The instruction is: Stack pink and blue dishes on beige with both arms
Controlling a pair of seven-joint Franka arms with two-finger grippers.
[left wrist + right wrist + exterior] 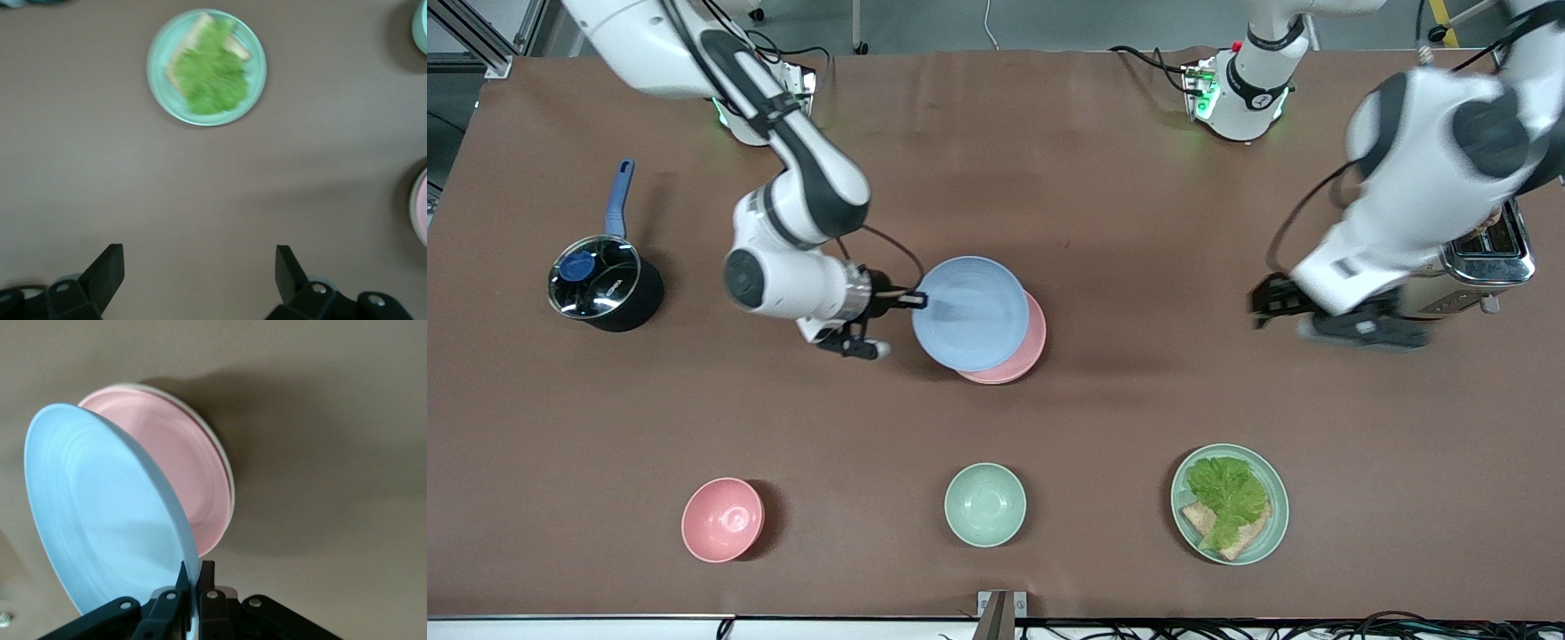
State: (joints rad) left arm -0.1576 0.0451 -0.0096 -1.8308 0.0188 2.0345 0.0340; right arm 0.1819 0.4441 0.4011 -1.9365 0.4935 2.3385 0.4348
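My right gripper point(914, 300) is shut on the rim of the light blue plate point(971, 313) and holds it tilted over the pink plate point(1024, 356), mid-table. In the right wrist view the blue plate point(100, 520) stands on edge between the right gripper's point(193, 577) jaws. Under it the pink plate point(180, 467) lies on the beige plate point(225, 463), of which only a thin cream rim shows. My left gripper point(1316, 318) hangs open and empty over bare table beside the toaster, and the left wrist view shows its point(200, 257) fingers spread wide.
A black pot point(605, 284) with a blue handle stands toward the right arm's end. Along the front edge sit a pink bowl point(722, 519), a mint-green bowl point(984, 503) and a mint plate with lettuce and bread point(1230, 503). A chrome toaster point(1489, 258) stands at the left arm's end.
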